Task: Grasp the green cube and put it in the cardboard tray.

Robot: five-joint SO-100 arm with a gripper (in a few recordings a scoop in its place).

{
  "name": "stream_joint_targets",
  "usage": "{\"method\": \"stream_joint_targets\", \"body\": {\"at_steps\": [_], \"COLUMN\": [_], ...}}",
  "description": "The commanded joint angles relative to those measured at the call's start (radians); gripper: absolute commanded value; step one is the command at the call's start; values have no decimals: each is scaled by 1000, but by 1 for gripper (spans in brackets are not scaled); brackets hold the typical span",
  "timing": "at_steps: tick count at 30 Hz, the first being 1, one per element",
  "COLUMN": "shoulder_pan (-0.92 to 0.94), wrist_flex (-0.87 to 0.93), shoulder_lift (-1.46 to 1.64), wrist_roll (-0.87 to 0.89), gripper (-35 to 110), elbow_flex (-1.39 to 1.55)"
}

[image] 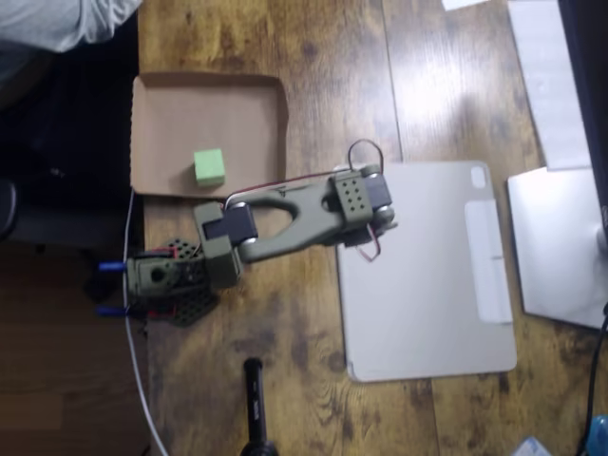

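In the overhead view the green cube (210,167) sits inside the cardboard tray (171,104), near its lower edge and midway between its left and right sides, free of any grip. The tray lies on the wooden table (313,399) toward the upper left. Just below it the olive arm (285,223) folds rightward, its tool (366,195) over the left edge of a grey tablet cover (427,285). Whether the tool is spread or pressed together, I cannot tell.

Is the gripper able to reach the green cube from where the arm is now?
Probably yes. The green cube lies uncovered in the cardboard tray, close to the arm's base; only the low rim stands between.
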Motion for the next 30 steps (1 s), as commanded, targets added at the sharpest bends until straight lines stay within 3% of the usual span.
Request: {"method": "stream_joint_targets", "body": {"at_steps": [1, 21, 30], "shoulder_pan": [34, 101, 106], "wrist_flex": [25, 29, 29], "shoulder_lift": [-3, -233, -156], "wrist_roll": [-3, 72, 87], "gripper": [0, 0, 0], "elbow_flex": [35, 72, 84]}}
